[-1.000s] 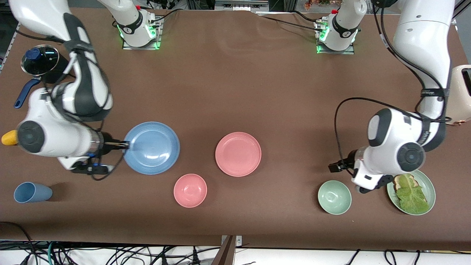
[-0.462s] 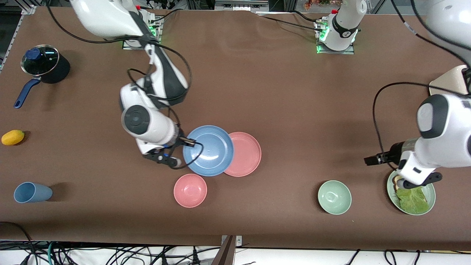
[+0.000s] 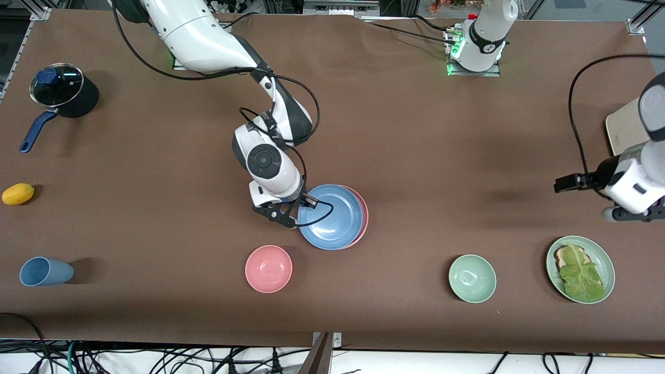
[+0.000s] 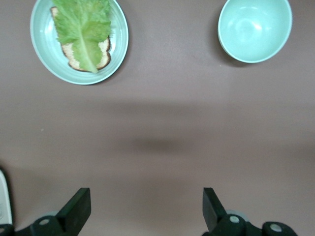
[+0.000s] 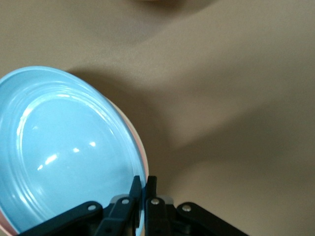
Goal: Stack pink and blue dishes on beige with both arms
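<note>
My right gripper [image 3: 306, 201] is shut on the rim of the blue dish [image 3: 332, 217], on its edge toward the right arm's end. The blue dish sits over the pink dish [image 3: 364, 218] at the table's middle and covers most of it; only a pink crescent shows. The right wrist view shows the gripper [image 5: 144, 184] pinching the blue dish [image 5: 64, 152], which is tilted, with the pink rim [image 5: 143, 152] under it. My left gripper [image 3: 563, 183] is open and empty over bare table at the left arm's end; its fingertips [image 4: 78, 206] stand wide apart. The beige thing is partly hidden behind the left arm.
A pink bowl [image 3: 268, 268] lies nearer the camera than the dishes. A green bowl [image 3: 472, 278] and a green plate with lettuce [image 3: 597, 254] sit toward the left arm's end. A blue cup [image 3: 45, 271], a yellow fruit [image 3: 18, 194] and a lidded pot [image 3: 62, 91] sit at the right arm's end.
The right arm carried the blue dish from the right arm's end to over the pink dish. The left arm pulled back from above the lettuce plate toward its end of the table.
</note>
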